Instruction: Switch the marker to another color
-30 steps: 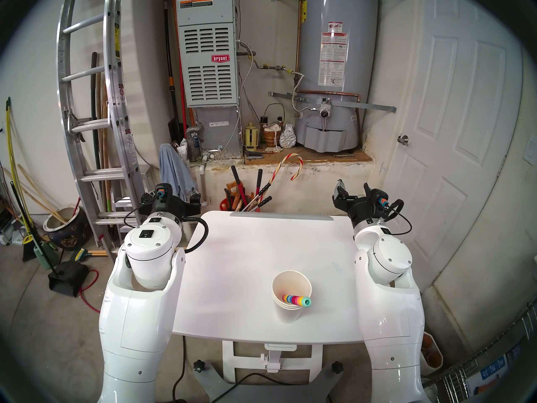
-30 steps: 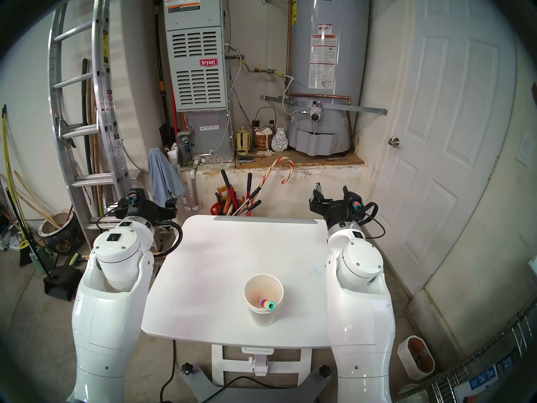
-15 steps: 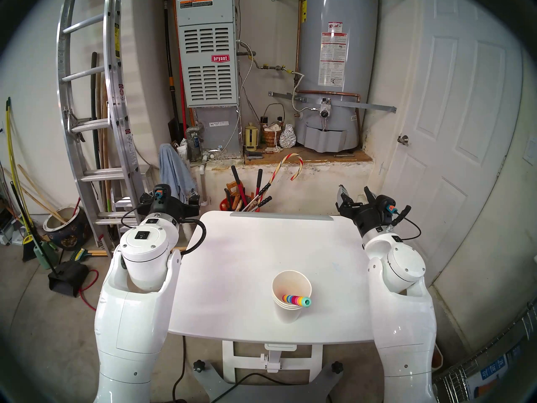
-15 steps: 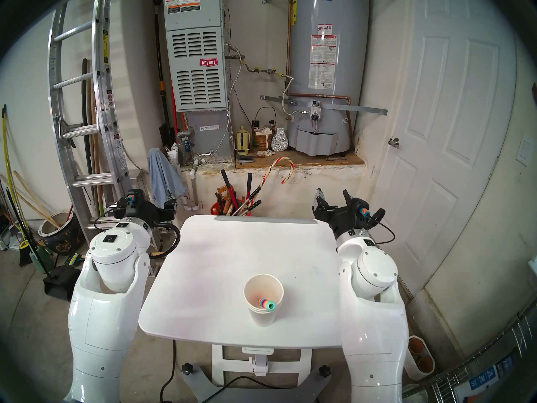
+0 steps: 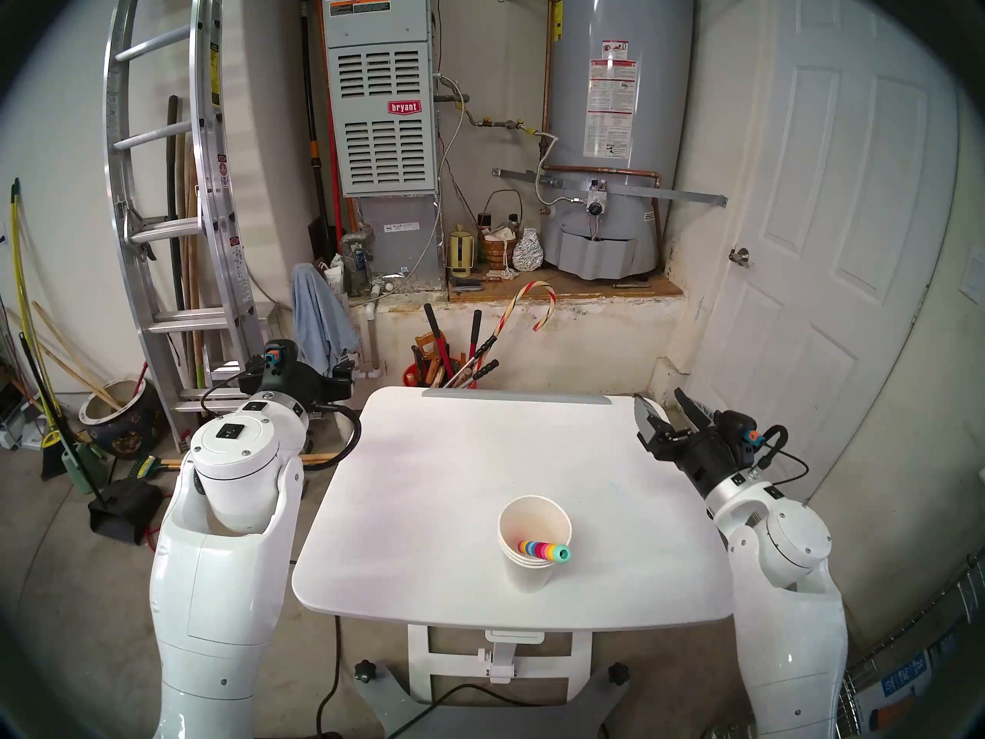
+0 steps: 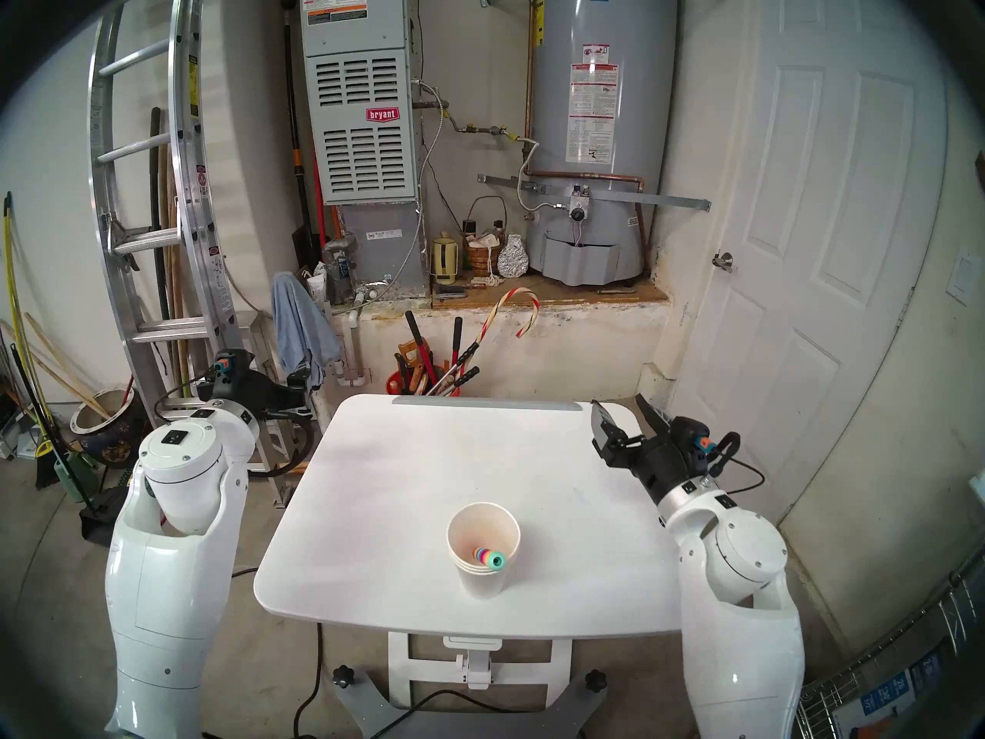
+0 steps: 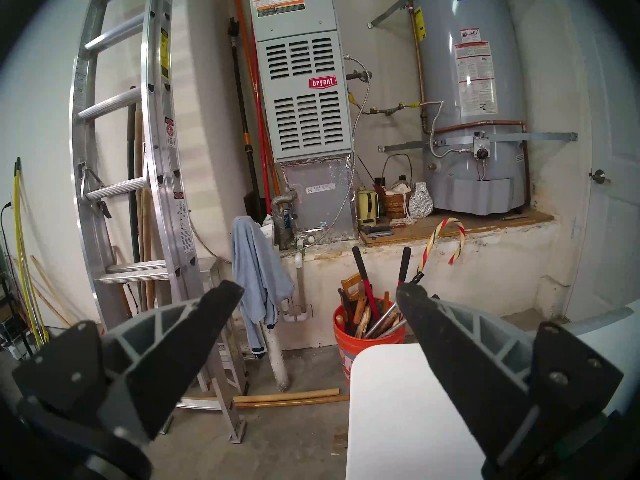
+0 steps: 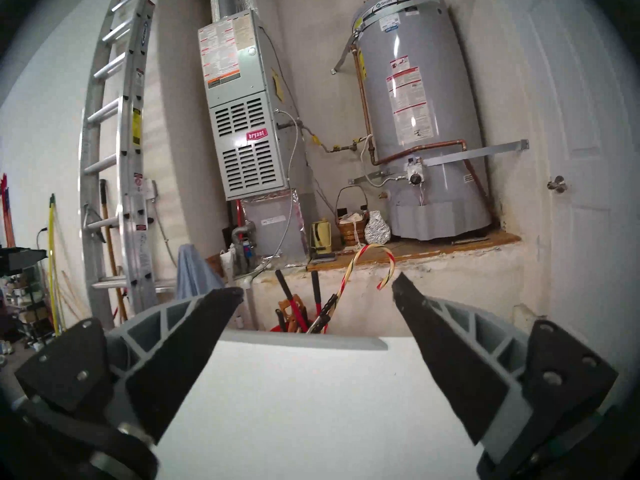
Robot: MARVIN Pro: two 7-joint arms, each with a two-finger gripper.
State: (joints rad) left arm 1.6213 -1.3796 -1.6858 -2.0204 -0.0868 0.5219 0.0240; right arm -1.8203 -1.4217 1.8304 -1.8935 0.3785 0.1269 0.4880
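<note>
Marker, a stick of stacked coloured bead segments with a teal end, leans inside the stack of white paper cups on the near middle part of the white table, teal end poking over the rim. Left gripper hangs off the table's far left corner, jaws wide apart and empty. Right gripper sits at the table's far right edge, jaws also spread, holding nothing, well apart from the cups.

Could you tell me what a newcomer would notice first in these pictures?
Probably the colourful marker leaning in a stack of paper cups on the white table. Next, the open left gripper and right gripper flanking the table, both empty.
</note>
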